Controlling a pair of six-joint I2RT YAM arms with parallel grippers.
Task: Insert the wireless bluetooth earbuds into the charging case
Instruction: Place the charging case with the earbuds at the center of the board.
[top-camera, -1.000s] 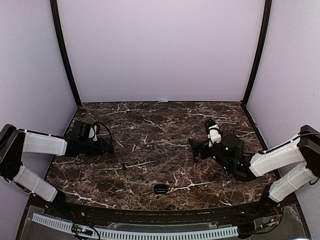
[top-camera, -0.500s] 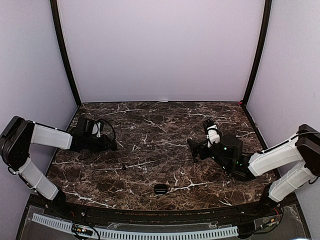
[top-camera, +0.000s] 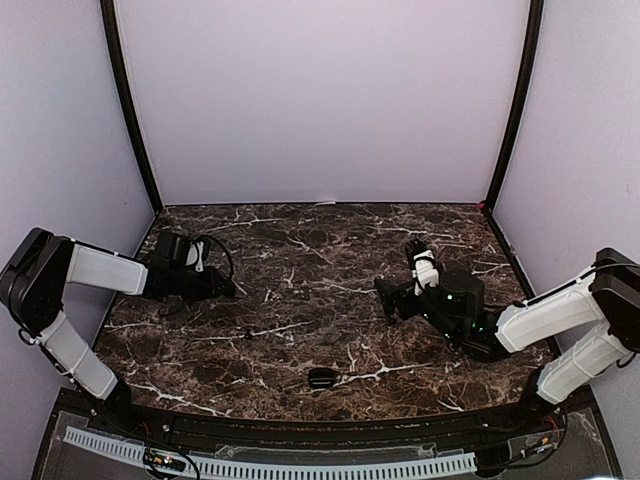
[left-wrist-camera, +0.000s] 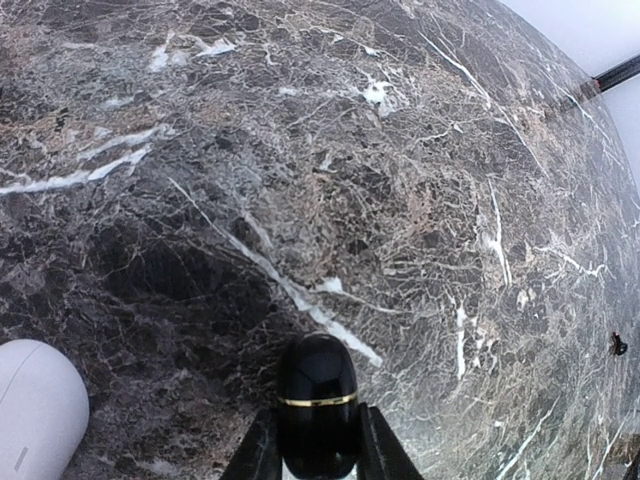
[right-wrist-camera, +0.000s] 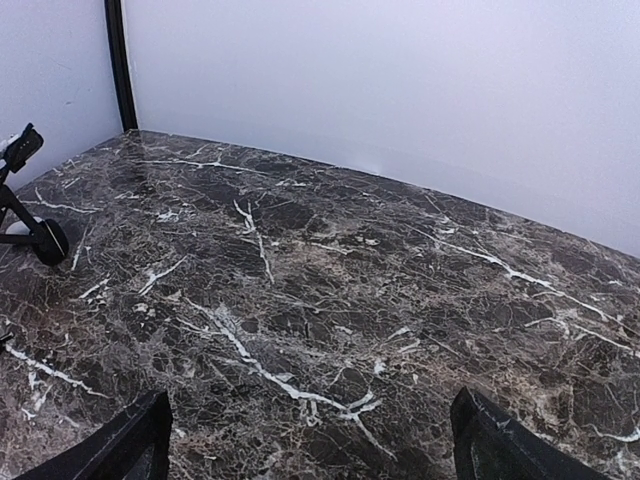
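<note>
No text, label, brand, number or sign can be read in any of the views. The white rounded body (left-wrist-camera: 35, 410) at the lower left of the left wrist view carries a small grey mark, too small to make out. The glossy black capsule (left-wrist-camera: 316, 385) clamped in the left end effector (left-wrist-camera: 318, 445) shows a thin gold band around it and no legible lettering.
</note>
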